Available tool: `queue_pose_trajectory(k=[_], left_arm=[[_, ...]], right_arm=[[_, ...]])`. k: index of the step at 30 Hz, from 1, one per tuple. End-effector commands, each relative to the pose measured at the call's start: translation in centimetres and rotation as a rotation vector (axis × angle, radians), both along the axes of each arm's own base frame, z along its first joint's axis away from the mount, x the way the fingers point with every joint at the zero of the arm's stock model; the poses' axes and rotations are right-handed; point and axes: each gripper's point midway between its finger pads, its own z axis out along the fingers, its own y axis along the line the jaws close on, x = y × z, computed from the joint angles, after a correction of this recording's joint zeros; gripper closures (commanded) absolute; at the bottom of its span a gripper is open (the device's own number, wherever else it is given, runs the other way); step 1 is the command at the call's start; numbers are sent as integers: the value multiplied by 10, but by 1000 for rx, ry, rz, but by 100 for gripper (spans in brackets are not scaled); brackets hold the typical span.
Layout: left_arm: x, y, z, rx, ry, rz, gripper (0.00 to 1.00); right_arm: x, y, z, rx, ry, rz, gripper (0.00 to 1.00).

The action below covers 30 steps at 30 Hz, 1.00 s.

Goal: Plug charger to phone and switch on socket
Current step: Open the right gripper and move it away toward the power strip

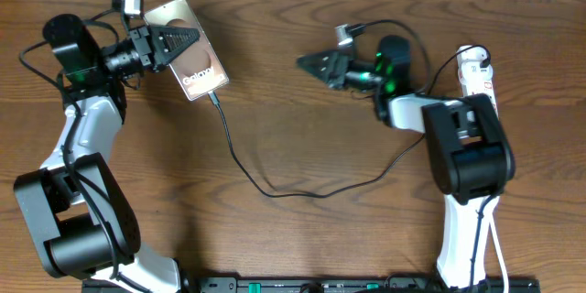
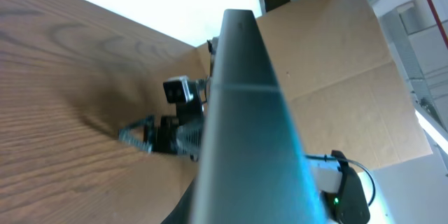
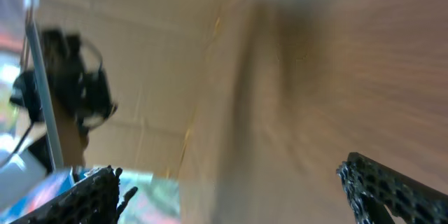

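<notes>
Glossy brown phone (image 1: 200, 73) with pale lettering, at the far left of the bench (image 1: 311, 238), clamped in the left gripper's (image 1: 183, 37) jaws. Black charger (image 1: 240, 160) meets its lower edge. Right gripper (image 1: 309, 60) jaws gape, empty.

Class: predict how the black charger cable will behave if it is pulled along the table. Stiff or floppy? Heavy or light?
Probably floppy: the charger lies in loose curves on the table. Likely light, being very thin. It may tug the phone, since its tip meets the phone's lower edge.
</notes>
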Motion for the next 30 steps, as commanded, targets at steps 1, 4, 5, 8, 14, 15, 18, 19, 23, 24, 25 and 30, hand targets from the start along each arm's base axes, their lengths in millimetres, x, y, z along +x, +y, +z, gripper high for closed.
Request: queue_pose_trajectory(k=[1,4,5,8,14,15,18,19,23,24,25,30], left_arm=[[2,-5,0,13,-27,3,93],[6,-3,-1,16,-24,28,93],[7,-3,-1,16,-22,32,93],[6,-5,-6,21,-15,30,93],[5,-26,-54,98,106,59,93],[4,-30,-63,122,132,71,92],[0,-42,-98,246,221,107,93],[-2,-47,-108,288,243,111,93],[-12,-70,-137,431,301,105,93],[-13,-75,-141,454,309,102,93],[-14,-79,-145,474,316,101,92],[-24,-102,-164,556,347,69,93]], right_arm=[[30,-40,37,-55,-111,-111,1],[39,-62,47,-177,-114,-186,1],[39,-65,48,-200,-115,-195,1],[29,-83,68,-401,-122,-279,1],[-19,-126,99,-746,-36,-516,1],[-27,-129,102,-776,-26,-527,1],[-51,-129,99,-842,19,-510,1],[-56,-128,95,-856,37,-497,1],[-72,-123,78,-903,90,-451,1],[-73,-122,77,-903,92,-450,1],[-73,-121,76,-901,95,-450,1],[-74,-120,75,-892,113,-457,1]])
